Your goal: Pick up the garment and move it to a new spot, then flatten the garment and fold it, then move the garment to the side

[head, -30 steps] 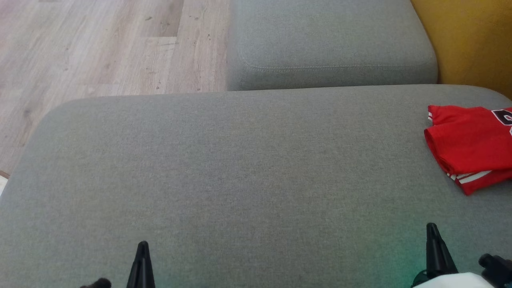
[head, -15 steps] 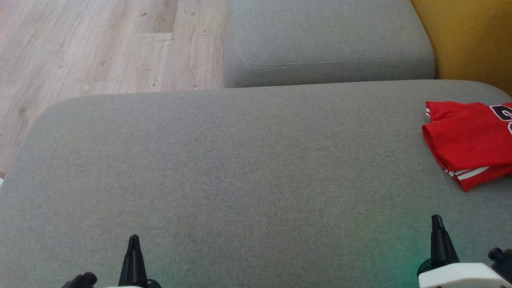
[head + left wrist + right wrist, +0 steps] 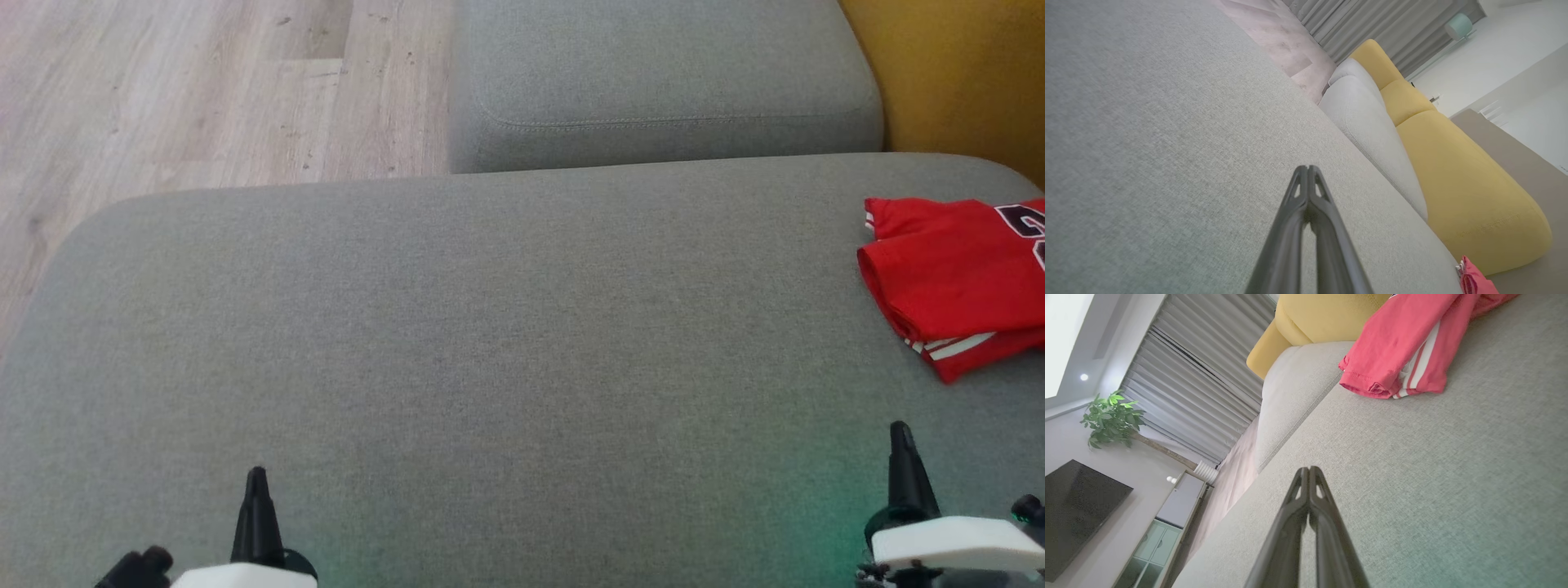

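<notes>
Nearest, the left hand (image 3: 256, 478) sits low over the grey seat cushion (image 3: 490, 327), its two dark fingers pressed together with nothing between them. Well off to its right, the right hand (image 3: 899, 433) is likewise closed and empty. Neither touches cloth, which reads as a resting pose rather than a reach. Ahead of the right hand and a little to its right lies the red garment (image 3: 955, 278), a compact folded bundle with white stripes along one edge and dark lettering, set at the cushion's right end and far from the left hand. From how it lies, the fold and the move aside look done, so neither hand needs a grip. Farther ahead come a second grey cushion (image 3: 653, 73), the yellow backrest (image 3: 963, 73) and, beyond the left hand, wood floor (image 3: 163, 90)
</notes>
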